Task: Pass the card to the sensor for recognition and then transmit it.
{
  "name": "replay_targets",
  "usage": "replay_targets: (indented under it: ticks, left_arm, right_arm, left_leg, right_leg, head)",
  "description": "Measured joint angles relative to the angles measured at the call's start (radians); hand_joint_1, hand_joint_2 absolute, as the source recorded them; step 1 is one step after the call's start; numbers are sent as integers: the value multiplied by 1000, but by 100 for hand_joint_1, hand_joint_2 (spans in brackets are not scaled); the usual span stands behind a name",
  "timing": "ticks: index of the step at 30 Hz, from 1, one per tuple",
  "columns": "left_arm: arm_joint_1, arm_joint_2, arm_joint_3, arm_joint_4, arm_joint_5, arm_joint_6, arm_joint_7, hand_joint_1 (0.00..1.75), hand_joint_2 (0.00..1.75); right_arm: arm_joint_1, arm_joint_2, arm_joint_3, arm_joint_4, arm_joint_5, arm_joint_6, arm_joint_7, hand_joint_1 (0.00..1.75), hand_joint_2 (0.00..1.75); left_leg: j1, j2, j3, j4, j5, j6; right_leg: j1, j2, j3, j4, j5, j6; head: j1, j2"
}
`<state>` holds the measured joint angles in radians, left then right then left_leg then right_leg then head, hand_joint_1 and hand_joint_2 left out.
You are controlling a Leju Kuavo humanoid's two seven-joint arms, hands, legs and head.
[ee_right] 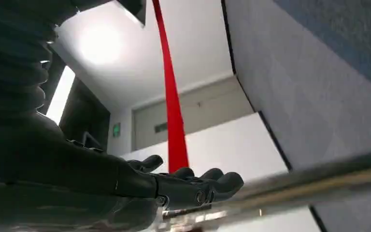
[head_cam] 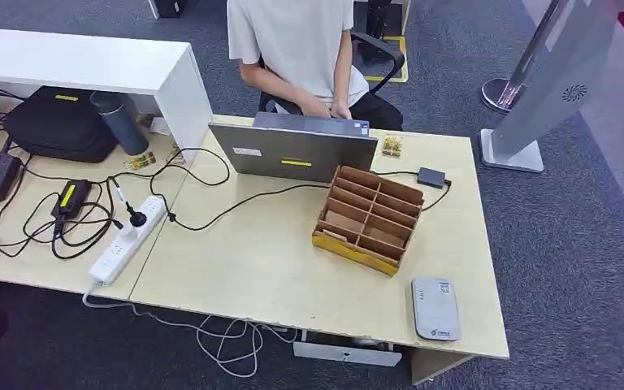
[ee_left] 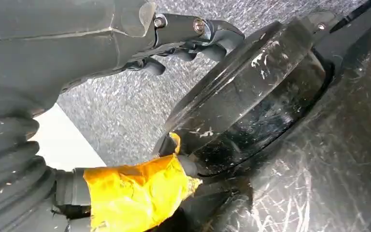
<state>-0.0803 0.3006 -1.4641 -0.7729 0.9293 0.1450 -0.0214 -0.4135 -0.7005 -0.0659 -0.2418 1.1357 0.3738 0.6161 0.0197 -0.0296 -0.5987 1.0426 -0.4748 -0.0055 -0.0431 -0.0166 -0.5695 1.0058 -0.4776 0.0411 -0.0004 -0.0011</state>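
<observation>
A wooden slotted organizer [head_cam: 369,218] stands on the right half of the light wood table [head_cam: 244,268]. A pale flat piece that may be the card [head_cam: 334,236] lies in its front-left slot. The grey card sensor [head_cam: 435,307] lies flat near the table's front right corner. My left hand [ee_left: 101,43] hangs by my body above grey carpet, its fingers [ee_left: 198,34] apart from the yellow-taped thumb [ee_left: 135,193], holding nothing. My right hand [ee_right: 164,186] has its fingers [ee_right: 217,183] stretched out and empty.
A person [head_cam: 296,49] sits behind the table at a grey laptop [head_cam: 296,150]. A power strip [head_cam: 126,240], black cables, a black bag [head_cam: 61,122] and a dark bottle [head_cam: 120,122] crowd the left. A grey stand [head_cam: 540,89] rises on the carpet at right.
</observation>
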Motion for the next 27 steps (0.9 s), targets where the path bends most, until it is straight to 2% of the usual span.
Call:
replay_targets:
  ticks: [8, 13, 16, 18, 21, 24, 27]
  left_arm:
    - [3, 19, 0, 5, -51, -10, -8, 0, 175]
    - [16, 48, 1, 0, -79, -18, -22, 0, 175]
    - [31, 81, 1, -35, -84, 5, -23, 0, 175]
    - [47, 119, 1, -87, -72, 44, -15, 0, 175]
    - [66, 175, 1, -176, -51, 105, -10, 0, 175]
    - [77, 216, 1, -260, -28, 156, -4, 0, 175]
    - [82, 240, 1, -323, 6, 189, -3, 0, 175]
  right_arm:
    - [197, 114, -166, 9, -91, -7, -53, 0, 0]
    - [277, 192, -255, 18, -154, -2, -141, 0, 0]
    - [312, 252, -307, 23, -195, -51, -218, 0, 0]
    - [329, 293, -345, 26, -224, -109, -286, 0, 0]
    - [344, 347, -406, 30, -269, -160, -370, 0, 0]
    - [354, 403, -448, 34, -278, -211, -405, 0, 0]
    - [361, 460, -485, 36, -294, -280, -452, 0, 0]
  left_leg:
    - [1, 1, 1, -1, -1, -2]
    - [2, 2, 3, -2, -1, -2]
    - [2, 4, 4, -3, -2, -3]
    - [2, 7, 5, -4, -3, -4]
    - [3, 8, 6, -5, -3, -5]
    - [3, 8, 7, -5, -3, -5]
    - [3, 8, 7, -5, -3, -5]
  right_leg:
    - [1, 0, 0, 0, -1, -1]
    - [2, 1, 0, 0, -1, -2]
    - [2, 4, 0, 0, -2, -3]
    - [2, 6, -1, 0, -2, -3]
    - [2, 7, 0, 0, -3, -4]
    - [2, 7, 0, 1, -3, -5]
    - [2, 7, 1, 1, -3, -5]
  head:
    - [0, 0]
    - [1, 0]
    - [1, 0]
    - [1, 0]
    - [0, 0]
    - [1, 0]
    - [1, 0]
